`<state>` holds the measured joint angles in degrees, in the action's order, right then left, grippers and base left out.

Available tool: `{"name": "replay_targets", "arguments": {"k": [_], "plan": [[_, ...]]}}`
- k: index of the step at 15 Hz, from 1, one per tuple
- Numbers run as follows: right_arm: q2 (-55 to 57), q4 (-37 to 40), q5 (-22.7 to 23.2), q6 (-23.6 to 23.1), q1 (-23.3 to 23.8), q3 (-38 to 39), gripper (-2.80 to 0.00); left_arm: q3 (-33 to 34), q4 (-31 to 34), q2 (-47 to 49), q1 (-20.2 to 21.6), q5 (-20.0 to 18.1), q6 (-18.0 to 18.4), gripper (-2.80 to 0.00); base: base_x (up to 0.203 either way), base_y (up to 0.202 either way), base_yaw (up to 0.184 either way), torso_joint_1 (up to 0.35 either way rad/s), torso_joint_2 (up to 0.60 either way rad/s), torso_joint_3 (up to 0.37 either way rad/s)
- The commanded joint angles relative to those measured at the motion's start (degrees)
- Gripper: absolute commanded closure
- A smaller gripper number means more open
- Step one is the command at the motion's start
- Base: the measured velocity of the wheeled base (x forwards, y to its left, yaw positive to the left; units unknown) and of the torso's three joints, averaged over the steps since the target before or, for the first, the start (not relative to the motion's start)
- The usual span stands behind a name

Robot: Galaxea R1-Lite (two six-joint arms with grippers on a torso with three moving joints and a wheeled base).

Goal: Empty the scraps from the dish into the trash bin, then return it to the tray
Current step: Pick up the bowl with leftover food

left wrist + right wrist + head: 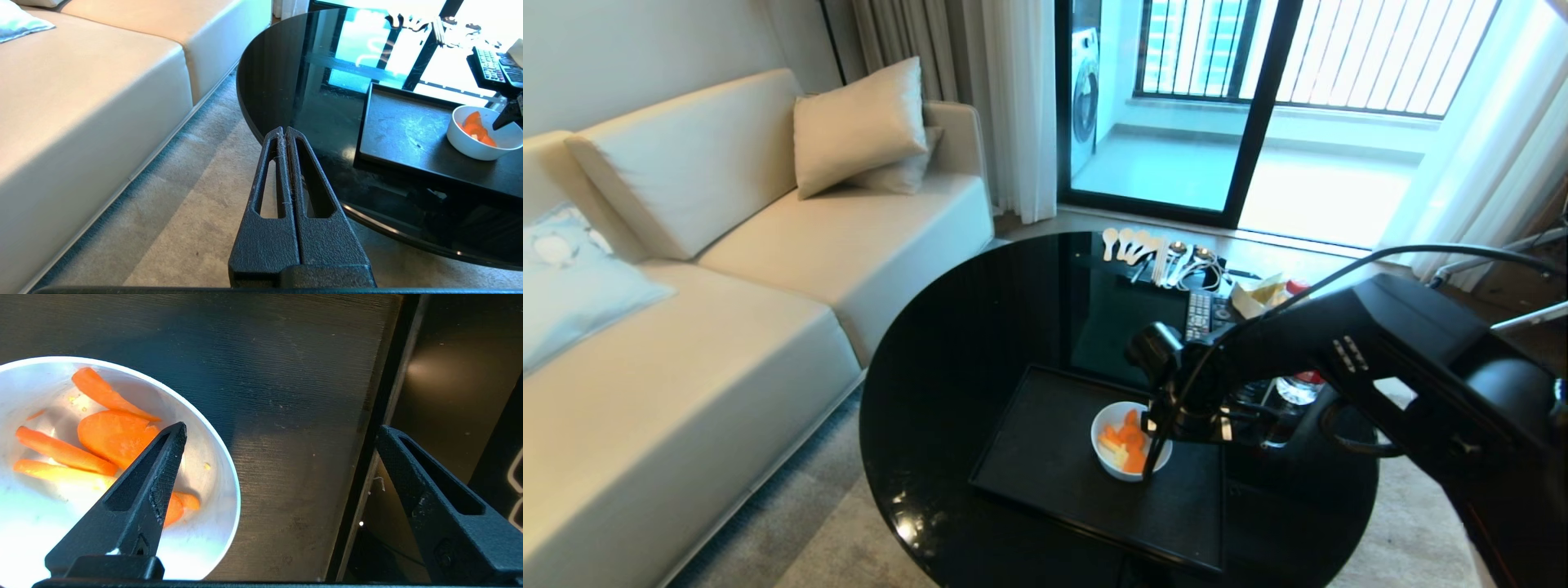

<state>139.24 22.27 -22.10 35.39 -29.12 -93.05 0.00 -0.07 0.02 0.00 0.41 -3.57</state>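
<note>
The dish (1112, 467), a small white bowl, stands on the black tray (1037, 457) near its right side. It holds the scraps (1129, 437): orange slices and some pale pieces. My right gripper (1188, 437) hangs open just above the dish's right rim. In the right wrist view the gripper (282, 428) straddles that rim: one finger (163, 473) is over the scraps (110, 437) inside the dish (216, 522), the other is past the tray's (294, 396) edge. My left gripper (284, 130) is shut and empty, parked beside the table over the carpet. The trash bin is out of view.
The tray lies on a round glossy black table (947, 367). At the table's far side are white spoons (1131, 242), remote controls (1199, 314), a paper box (1258, 296) and a bottle (1298, 384). A cream sofa (768, 245) stands to the left.
</note>
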Motion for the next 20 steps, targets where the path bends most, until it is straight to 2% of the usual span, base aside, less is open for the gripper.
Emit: {"name": "replay_targets", "arguments": {"k": [1,20], "plan": [[1.04,-0.33,-0.13,0.12,0.64,-0.21,-2.8,0.0,-0.01,-0.02,0.0,0.02,-0.04,0.0,0.0,0.0,0.0,0.0,0.0,0.0],[3.76,-3.46,0.22,0.29,-1.82,-0.2,-2.8,0.0,-0.01,-0.02,0.0,0.02,-0.04,0.0,0.0,0.0,0.0,0.0,0.0,0.0]]}}
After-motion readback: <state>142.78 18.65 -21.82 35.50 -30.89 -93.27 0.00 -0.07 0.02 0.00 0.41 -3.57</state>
